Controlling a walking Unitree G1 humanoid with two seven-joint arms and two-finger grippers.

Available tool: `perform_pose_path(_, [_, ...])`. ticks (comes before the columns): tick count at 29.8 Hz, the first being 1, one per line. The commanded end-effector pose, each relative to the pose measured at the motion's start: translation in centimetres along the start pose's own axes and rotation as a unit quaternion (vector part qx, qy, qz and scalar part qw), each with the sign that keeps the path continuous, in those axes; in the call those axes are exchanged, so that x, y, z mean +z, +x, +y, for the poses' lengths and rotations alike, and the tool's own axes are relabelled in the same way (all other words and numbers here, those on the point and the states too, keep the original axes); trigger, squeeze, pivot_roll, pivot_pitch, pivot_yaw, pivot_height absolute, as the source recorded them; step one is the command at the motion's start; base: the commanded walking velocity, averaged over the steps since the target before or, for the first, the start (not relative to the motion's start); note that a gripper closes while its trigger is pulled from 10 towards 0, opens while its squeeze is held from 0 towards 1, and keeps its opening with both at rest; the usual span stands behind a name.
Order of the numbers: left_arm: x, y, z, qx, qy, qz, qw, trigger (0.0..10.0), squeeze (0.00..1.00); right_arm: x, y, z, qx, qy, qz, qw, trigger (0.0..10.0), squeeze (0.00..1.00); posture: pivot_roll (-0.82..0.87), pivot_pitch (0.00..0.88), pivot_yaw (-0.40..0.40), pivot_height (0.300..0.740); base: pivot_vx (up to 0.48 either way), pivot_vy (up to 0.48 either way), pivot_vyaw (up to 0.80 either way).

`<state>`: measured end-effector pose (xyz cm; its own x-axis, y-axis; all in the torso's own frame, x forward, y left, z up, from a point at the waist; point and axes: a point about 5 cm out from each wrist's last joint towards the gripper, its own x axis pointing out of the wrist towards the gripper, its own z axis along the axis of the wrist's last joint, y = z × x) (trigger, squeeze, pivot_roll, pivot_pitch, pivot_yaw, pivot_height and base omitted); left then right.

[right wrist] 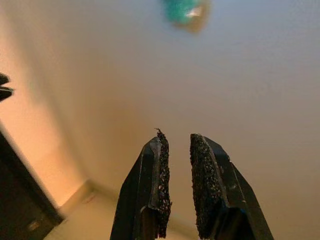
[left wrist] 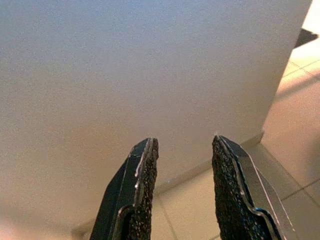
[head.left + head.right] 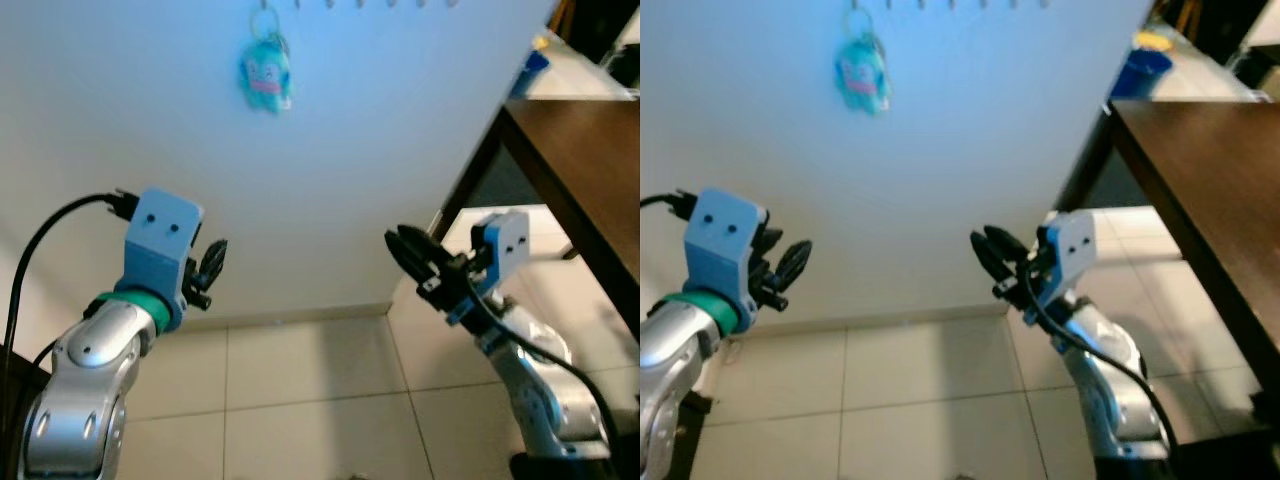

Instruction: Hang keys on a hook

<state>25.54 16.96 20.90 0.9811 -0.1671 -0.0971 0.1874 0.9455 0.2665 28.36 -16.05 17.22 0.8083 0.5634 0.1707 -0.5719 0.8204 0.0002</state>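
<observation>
A teal plush keychain with keys (image 3: 266,75) hangs from a ring on a hook high on the white wall, below a row of hooks (image 3: 330,4). It is a blurred teal spot (image 1: 186,10) in the right wrist view. My left gripper (image 3: 212,262) is held low at the left, well below the keychain, open and empty, its fingers (image 2: 142,180) pointing at the wall. My right gripper (image 3: 400,243) is low at the right, its fingertips a small gap apart with nothing between them, aimed up at the wall.
A dark wooden table (image 3: 590,160) stands at the right with a blue object (image 3: 530,70) at its far end. Its dark leg (image 3: 470,170) runs down beside the wall corner. Pale floor tiles (image 3: 320,410) lie below.
</observation>
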Motion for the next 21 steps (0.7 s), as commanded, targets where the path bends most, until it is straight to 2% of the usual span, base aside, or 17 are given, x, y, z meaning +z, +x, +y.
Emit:
perform_pose_path(1, [-0.41, -0.07, -0.09, -0.003, -0.006, 0.006, 1.0, 10.0, 0.0, -0.21, -0.03, 0.11, 0.003, 0.0, 0.007, 1.0, 10.0, 0.0, 0.08, 0.0, 0.037, 0.74, -0.398, 0.0, 0.0])
perform_pose_path(4, [-0.4, -0.08, -0.07, -0.003, -0.009, 0.005, 1.0, 10.0, 0.0, -0.24, 0.01, 0.14, 0.004, 0.0, 0.01, 1.0, 10.0, 0.0, 0.08, 0.0, 0.037, 0.74, -0.228, 0.0, -0.31])
perform_pose_path(21, [0.2, 0.05, -0.1, -0.001, -0.015, -0.014, 1.0, 10.0, 0.0, -0.35, 0.16, 0.22, 0.005, 0.009, 0.015, 1.0, 10.0, 0.0, 0.08, 0.0, 0.038, 0.74, 0.0, 0.0, -0.8])
